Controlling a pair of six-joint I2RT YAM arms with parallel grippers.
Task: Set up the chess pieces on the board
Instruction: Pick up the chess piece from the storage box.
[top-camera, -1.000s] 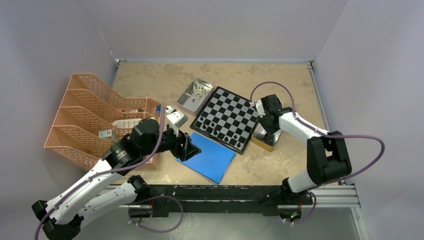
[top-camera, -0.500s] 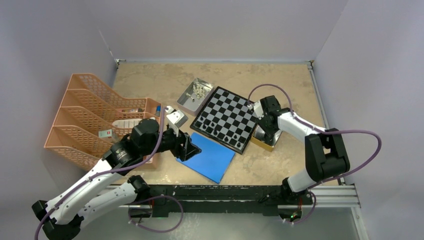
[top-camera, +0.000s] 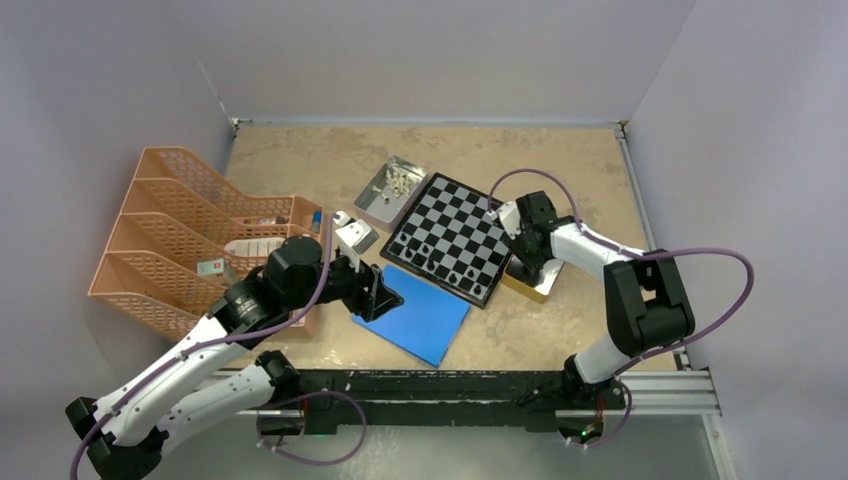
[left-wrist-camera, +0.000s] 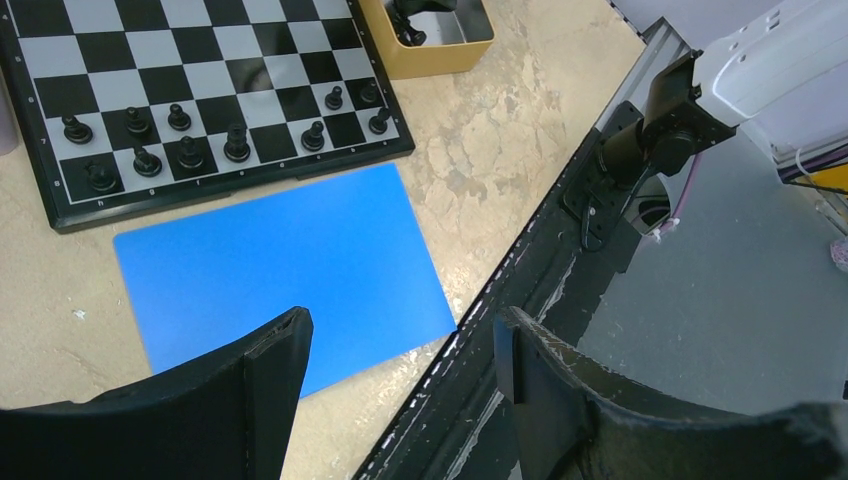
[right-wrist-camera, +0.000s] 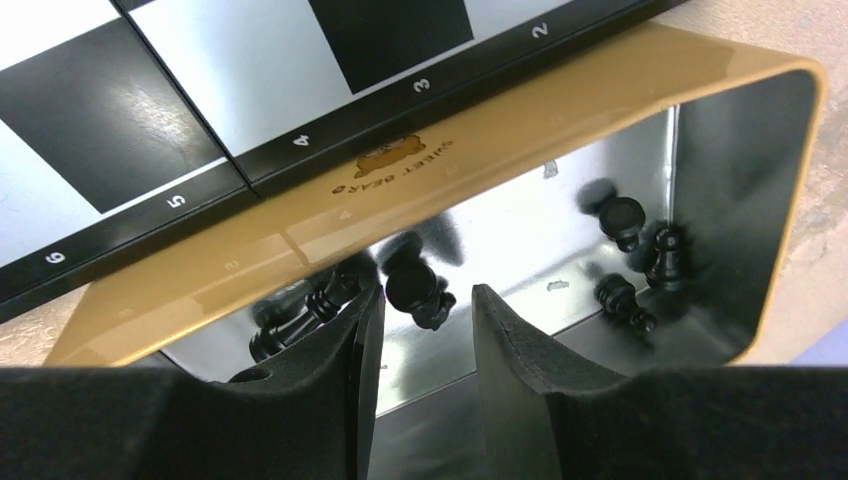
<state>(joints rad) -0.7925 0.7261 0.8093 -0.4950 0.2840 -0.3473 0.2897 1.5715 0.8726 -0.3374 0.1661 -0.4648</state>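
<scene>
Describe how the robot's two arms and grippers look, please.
The left arm and right arm have white links and black joints, each with a looping purple cable. The left gripper and right gripper each have two broad matte-black fingers.

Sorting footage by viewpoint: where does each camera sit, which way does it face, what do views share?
Top external: above and behind, facing down at the table; left arm and right arm show.
Left wrist: above the blue sheet, facing down toward the board; own open jaws below.
Right wrist: facing down into the gold tin of black pieces; own jaws below.
Shared: the board, in all three.
</scene>
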